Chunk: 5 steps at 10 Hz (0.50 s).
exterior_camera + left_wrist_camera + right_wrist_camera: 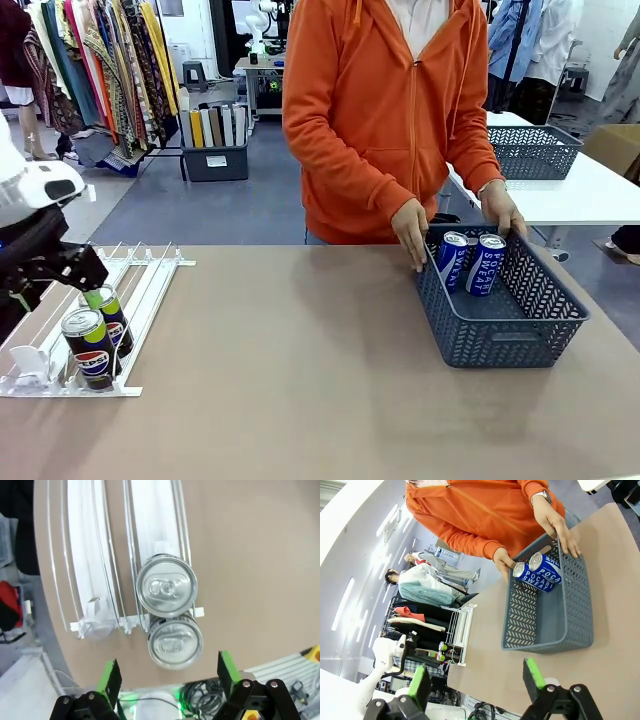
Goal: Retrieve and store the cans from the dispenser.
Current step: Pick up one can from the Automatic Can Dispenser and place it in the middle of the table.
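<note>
Two Pepsi cans (98, 338) stood at the dispenser's (150, 272) stopper end beneath the left gripper (78, 278), whose fingers (111, 677) hung wide apart above their silver tops, while the right gripper (476, 677), jaws apart, faced the basket (545, 630) holding two blue cans (540, 572).
</note>
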### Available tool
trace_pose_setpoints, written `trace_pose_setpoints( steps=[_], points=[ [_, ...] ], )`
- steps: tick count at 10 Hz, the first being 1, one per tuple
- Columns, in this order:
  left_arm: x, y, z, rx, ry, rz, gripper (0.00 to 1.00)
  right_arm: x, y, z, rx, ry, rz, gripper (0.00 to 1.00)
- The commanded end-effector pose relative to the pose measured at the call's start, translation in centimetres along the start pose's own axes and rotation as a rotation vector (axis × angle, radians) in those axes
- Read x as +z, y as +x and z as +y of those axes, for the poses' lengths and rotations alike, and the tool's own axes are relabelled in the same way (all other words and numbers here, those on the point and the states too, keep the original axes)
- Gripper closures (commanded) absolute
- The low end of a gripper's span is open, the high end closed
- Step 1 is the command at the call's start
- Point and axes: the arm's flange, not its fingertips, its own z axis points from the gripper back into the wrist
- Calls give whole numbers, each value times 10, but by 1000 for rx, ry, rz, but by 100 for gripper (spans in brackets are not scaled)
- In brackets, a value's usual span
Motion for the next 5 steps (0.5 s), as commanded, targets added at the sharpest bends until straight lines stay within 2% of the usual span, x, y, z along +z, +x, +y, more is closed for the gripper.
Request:
trace_pose_setpoints(
  steps=[1,2,5],
  points=[
    [-16,7,-5,40,17,-7,0,-1,3,1,25,19,-19,0],
    [-24,11,-8,62,23,-38,0,-1,3,1,25,19,-19,0],
    [-44,18,-11,57,30,27,0,-1,3,1,25,19,-19,0]
  ],
)
